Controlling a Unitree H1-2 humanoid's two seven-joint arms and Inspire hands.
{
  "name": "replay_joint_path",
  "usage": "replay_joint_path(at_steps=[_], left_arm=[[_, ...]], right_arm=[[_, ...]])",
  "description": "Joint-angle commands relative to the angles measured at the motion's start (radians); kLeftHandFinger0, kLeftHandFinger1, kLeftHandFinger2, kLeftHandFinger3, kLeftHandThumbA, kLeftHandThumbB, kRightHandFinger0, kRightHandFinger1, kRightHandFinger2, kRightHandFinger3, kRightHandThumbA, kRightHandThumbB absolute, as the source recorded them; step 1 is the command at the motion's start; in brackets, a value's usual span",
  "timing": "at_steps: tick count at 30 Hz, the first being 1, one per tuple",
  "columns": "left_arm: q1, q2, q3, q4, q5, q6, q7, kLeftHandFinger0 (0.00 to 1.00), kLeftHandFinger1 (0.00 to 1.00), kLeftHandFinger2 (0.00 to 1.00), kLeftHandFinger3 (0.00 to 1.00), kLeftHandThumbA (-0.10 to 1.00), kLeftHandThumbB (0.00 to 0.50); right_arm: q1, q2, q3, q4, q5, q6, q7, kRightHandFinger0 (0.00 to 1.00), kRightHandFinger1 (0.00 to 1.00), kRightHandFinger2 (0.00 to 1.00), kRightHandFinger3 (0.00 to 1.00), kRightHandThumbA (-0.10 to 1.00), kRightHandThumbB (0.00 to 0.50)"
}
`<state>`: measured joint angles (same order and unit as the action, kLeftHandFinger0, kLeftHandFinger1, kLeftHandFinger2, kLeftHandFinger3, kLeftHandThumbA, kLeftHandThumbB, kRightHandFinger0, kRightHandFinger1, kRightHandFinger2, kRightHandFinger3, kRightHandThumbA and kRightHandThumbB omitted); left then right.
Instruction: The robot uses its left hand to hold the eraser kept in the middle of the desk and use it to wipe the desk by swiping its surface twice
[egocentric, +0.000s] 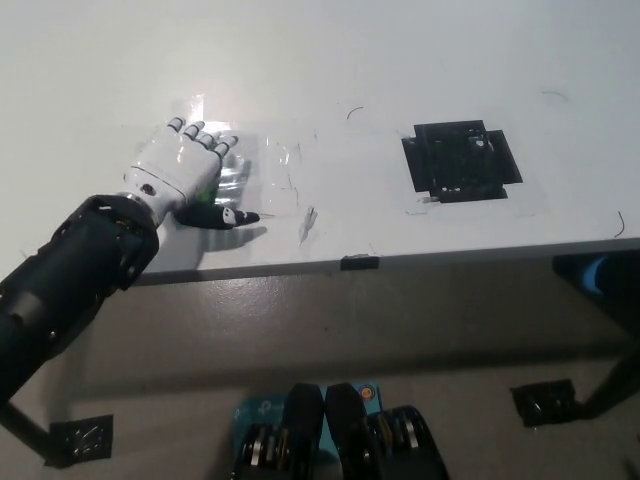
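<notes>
1. Eraser: you have one, green, almost wholly hidden under the left hand on the left part of the desk; only a thin green sliver shows at the hand's right edge.
2. Your left hand lies palm down over the eraser, fingers spread over its far side and thumb stretched along the desk toward the right, so it is open, not clamped on the eraser. The dark forearm runs in from the lower left.
3. Just right of the hand you see one clear tape patch, glossy and wrinkled, lying flat on the desk.
4. Further right sits one black tape square, flat on the surface, well apart from the hand.
5. One small dark clip sits on the desk's near edge, between the two patches.
6. Your right hand does not show.
</notes>
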<state>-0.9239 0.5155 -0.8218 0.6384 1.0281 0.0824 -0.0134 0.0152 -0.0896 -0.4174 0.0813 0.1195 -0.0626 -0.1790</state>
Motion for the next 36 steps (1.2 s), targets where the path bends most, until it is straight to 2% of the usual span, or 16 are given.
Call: replay_joint_path(at_steps=[1,2,5,9,11,12,13,15,17,22,25,28,29,33,34,36], left_arm=[[-0.031,0.029,0.024,0.0,0.067,0.022,0.004,1.0,1.0,1.0,1.0,1.0,0.483],[-0.023,0.031,0.03,-0.011,0.066,0.028,-0.012,1.0,1.0,1.0,1.0,1.0,0.478],[-0.012,0.032,0.037,0.008,0.077,0.029,0.009,1.0,1.0,1.0,1.0,1.0,0.45],[0.0,0.023,0.074,0.027,0.041,0.012,0.027,1.0,1.0,1.0,1.0,1.0,0.445],[0.017,0.013,0.101,0.029,0.014,-0.011,0.057,1.0,1.0,1.0,1.0,1.0,0.483],[0.015,0.008,0.11,0.034,0.019,-0.016,0.057,1.0,1.0,1.0,1.0,1.0,0.486],[0.036,-0.008,0.133,0.021,-0.005,-0.02,0.055,1.0,1.0,1.0,1.0,1.0,0.489],[0.049,-0.034,0.149,0.028,-0.007,-0.011,0.063,1.0,1.0,1.0,1.0,1.0,0.48],[0.057,-0.058,0.174,0.038,-0.023,-0.009,0.053,1.0,1.0,1.0,1.0,1.0,0.452],[0.077,-0.12,0.237,0.058,-0.074,-0.019,0.058,1.0,1.0,1.0,1.0,1.0,0.467],[0.11,-0.181,0.29,0.102,-0.115,-0.032,0.114,1.0,1.0,1.0,1.0,1.0,0.435],[0.121,-0.207,0.325,0.117,-0.144,-0.05,0.12,1.0,1.0,1.0,1.0,1.0,0.424],[0.123,-0.226,0.331,0.133,-0.152,-0.055,0.131,1.0,1.0,1.0,1.0,1.0,0.441],[0.103,-0.246,0.336,0.156,-0.154,-0.051,0.135,1.0,1.0,1.0,1.0,1.0,0.447],[0.1,-0.256,0.345,0.172,-0.167,-0.058,0.146,1.0,1.0,1.0,1.0,1.0,0.454],[0.093,-0.267,0.355,0.205,-0.18,-0.064,0.161,1.0,1.0,1.0,1.0,1.0,0.473]], right_arm=[[0.009,-0.006,-0.002,-0.032,0.008,-0.051,-0.006,1.0,1.0,1.0,1.0,1.0,0.341],[0.012,-0.006,-0.003,-0.033,0.013,-0.048,-0.003,1.0,1.0,1.0,1.0,1.0,0.353],[0.009,-0.005,-0.011,-0.03,0.035,-0.044,-0.002,1.0,1.0,1.0,1.0,1.0,0.339],[0.006,-0.011,-0.006,-0.033,0.037,-0.044,0.002,1.0,1.0,1.0,1.0,1.0,0.328],[0.006,-0.009,-0.006,-0.036,0.035,-0.043,-0.002,1.0,1.0,1.0,1.0,1.0,0.318],[0.004,-0.009,-0.007,-0.036,0.035,-0.044,-0.004,1.0,1.0,1.0,1.0,1.0,0.317],[0.002,-0.007,-0.01,-0.037,0.043,-0.04,-0.004,1.0,1.0,1.0,1.0,1.0,0.359],[-0.002,-0.009,-0.012,-0.046,0.045,-0.027,-0.008,1.0,1.0,1.0,1.0,1.0,0.364],[-0.005,-0.011,-0.011,-0.042,0.036,-0.037,-0.011,1.0,1.0,1.0,1.0,1.0,0.343],[-0.011,-0.01,-0.022,-0.036,0.045,-0.047,-0.016,1.0,1.0,1.0,1.0,1.0,0.335],[-0.01,-0.01,-0.027,-0.042,0.046,-0.042,-0.021,1.0,1.0,1.0,1.0,1.0,0.309],[-0.018,-0.013,-0.025,-0.029,0.033,-0.058,-0.026,1.0,1.0,1.0,1.0,1.0,0.313],[-0.019,-0.011,-0.025,-0.032,0.034,-0.058,-0.027,1.0,1.0,1.0,1.0,1.0,0.317],[-0.033,-0.007,-0.025,-0.03,0.055,-0.06,-0.021,1.0,1.0,1.0,1.0,1.0,0.312],[-0.037,-0.007,-0.024,-0.031,0.039,-0.061,-0.033,1.0,1.0,1.0,1.0,1.0,0.267],[-0.042,-0.009,-0.024,-0.029,0.032,-0.063,-0.039,1.0,1.0,1.0,1.0,1.0,0.259]])
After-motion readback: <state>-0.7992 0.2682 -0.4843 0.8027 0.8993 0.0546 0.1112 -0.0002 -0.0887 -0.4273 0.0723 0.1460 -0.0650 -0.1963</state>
